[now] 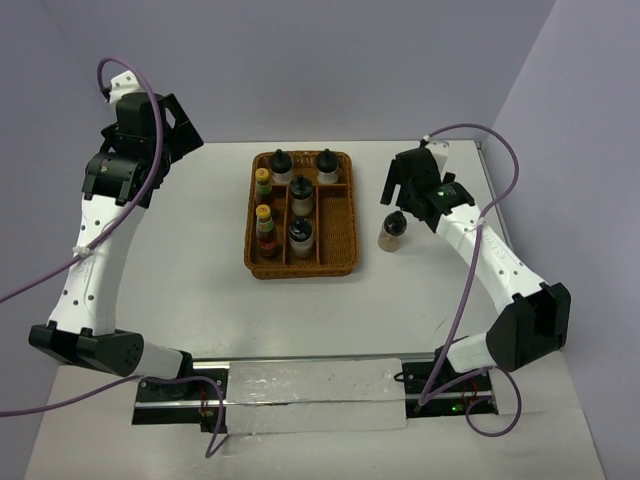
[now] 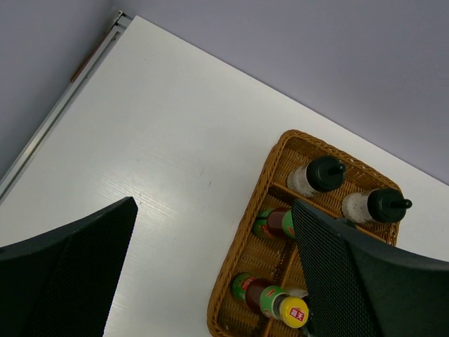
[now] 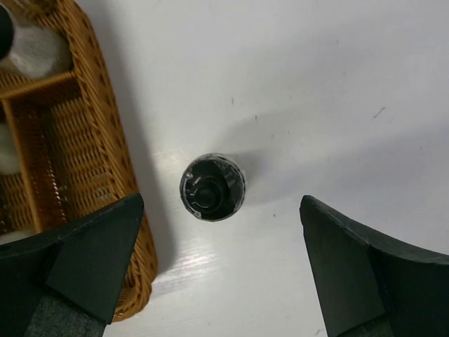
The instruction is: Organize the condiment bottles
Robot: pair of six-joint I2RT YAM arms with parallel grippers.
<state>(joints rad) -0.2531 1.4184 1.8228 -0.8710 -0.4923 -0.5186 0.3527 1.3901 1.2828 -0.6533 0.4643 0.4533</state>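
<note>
The wicker tray point(image 1: 343, 262) holds several squat black-capped bottles, such as one at the back left point(image 1: 281, 163) and one at the front point(image 1: 300, 232). It also holds two yellow-capped reddish-brown bottles point(image 1: 263, 182) point(image 1: 265, 226) in its left column. One black-capped bottle point(image 1: 392, 231) stands upright on the table just right of the tray. My right gripper point(image 1: 398, 190) hovers open above it. In the right wrist view that bottle's cap point(image 3: 212, 187) lies just ahead of the open gripper point(image 3: 222, 235). My left gripper point(image 1: 183, 135) is open and empty, high at the far left.
The left wrist view shows the tray's rim point(image 2: 235, 263), two black-capped bottles point(image 2: 317, 175) point(image 2: 375, 205) and the two reddish-brown bottles point(image 2: 277, 222) point(image 2: 270, 300) below the open left gripper point(image 2: 214, 225). A metal rail point(image 1: 310, 395) runs along the near edge.
</note>
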